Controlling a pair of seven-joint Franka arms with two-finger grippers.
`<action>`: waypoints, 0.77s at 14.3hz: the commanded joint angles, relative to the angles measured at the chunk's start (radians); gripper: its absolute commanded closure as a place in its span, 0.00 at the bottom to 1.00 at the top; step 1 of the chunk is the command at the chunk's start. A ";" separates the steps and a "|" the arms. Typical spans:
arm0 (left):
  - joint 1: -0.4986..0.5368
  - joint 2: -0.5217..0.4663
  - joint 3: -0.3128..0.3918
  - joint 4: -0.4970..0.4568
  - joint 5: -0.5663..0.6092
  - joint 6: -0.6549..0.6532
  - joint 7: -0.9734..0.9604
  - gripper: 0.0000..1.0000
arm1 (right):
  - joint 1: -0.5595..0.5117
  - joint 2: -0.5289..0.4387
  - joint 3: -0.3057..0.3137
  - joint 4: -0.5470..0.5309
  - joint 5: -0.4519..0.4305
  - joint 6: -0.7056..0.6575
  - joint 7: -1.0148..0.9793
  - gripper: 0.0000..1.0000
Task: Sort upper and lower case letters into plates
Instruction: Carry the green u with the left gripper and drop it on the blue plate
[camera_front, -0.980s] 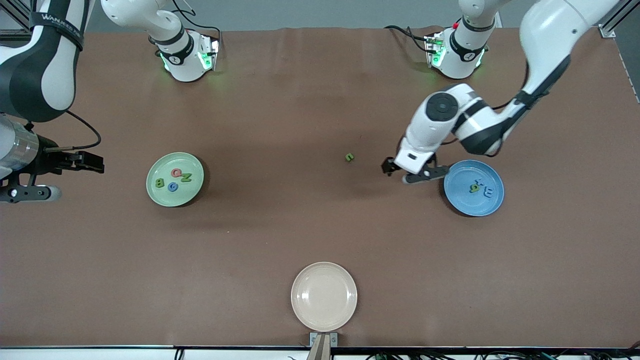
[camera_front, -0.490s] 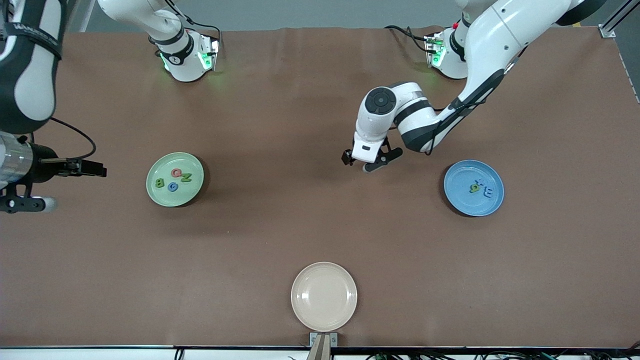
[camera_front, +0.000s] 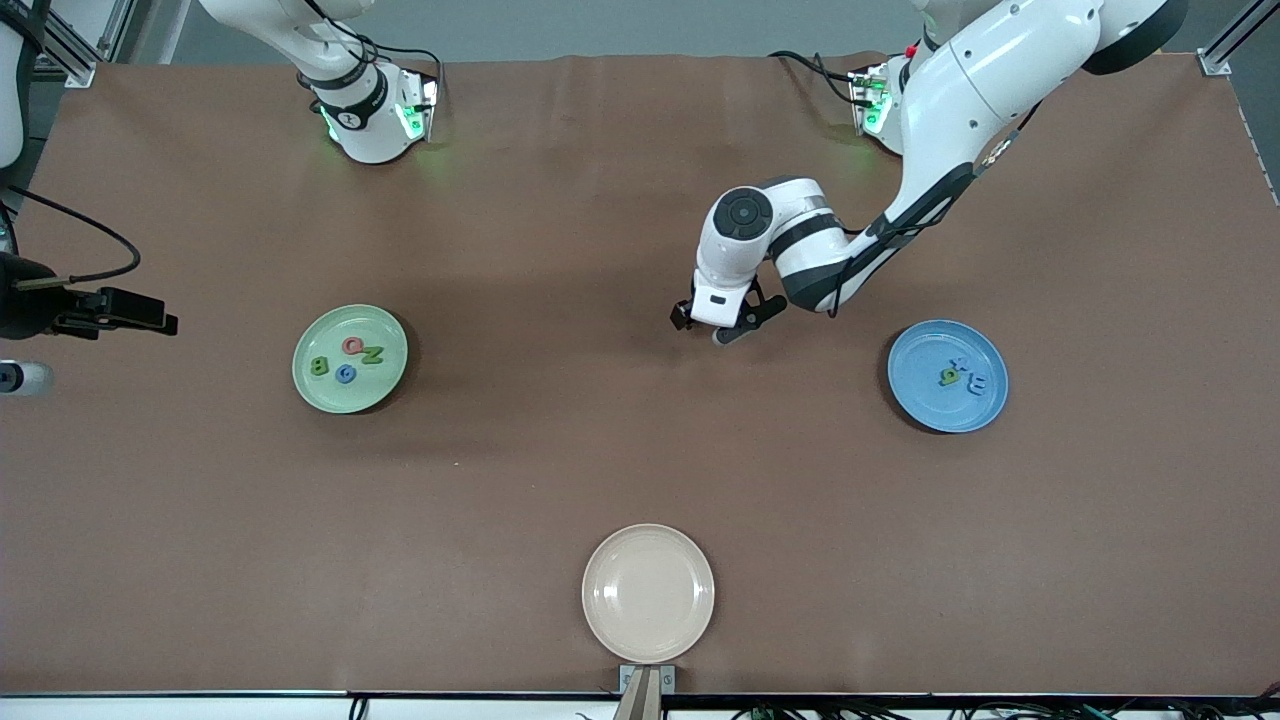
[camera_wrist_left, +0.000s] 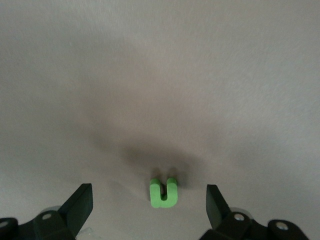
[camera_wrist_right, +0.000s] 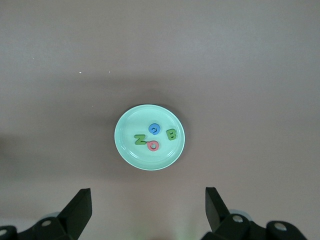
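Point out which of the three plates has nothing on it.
The cream-beige plate, nearest the front camera, is bare. The pale green plate holds four letters, and the blue plate holds a few letters too.

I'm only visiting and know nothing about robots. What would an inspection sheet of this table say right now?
Surface: brown table, flat.
Job's things: pale green plate holds four letters; blue plate holds three letters; one green letter lies loose on the table.
Clutter: cream plate, nothing in it, nearest the front camera.
Grippers: left gripper open over the loose green letter, fingers either side, not touching; right gripper open, holding nothing, waiting at the right arm's end of the table.
Cables: black cables at the arm bases.
Surroundings: nothing seen.
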 joint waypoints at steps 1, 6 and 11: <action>-0.018 0.017 0.010 0.017 -0.016 0.006 -0.021 0.07 | -0.057 -0.061 0.086 -0.056 -0.038 0.013 0.079 0.00; -0.057 0.037 0.034 0.050 -0.015 0.006 -0.024 0.26 | -0.056 -0.136 0.084 -0.143 -0.041 0.039 0.078 0.00; -0.075 0.038 0.051 0.056 -0.016 0.005 -0.024 0.44 | -0.046 -0.205 0.087 -0.191 -0.076 0.041 0.078 0.00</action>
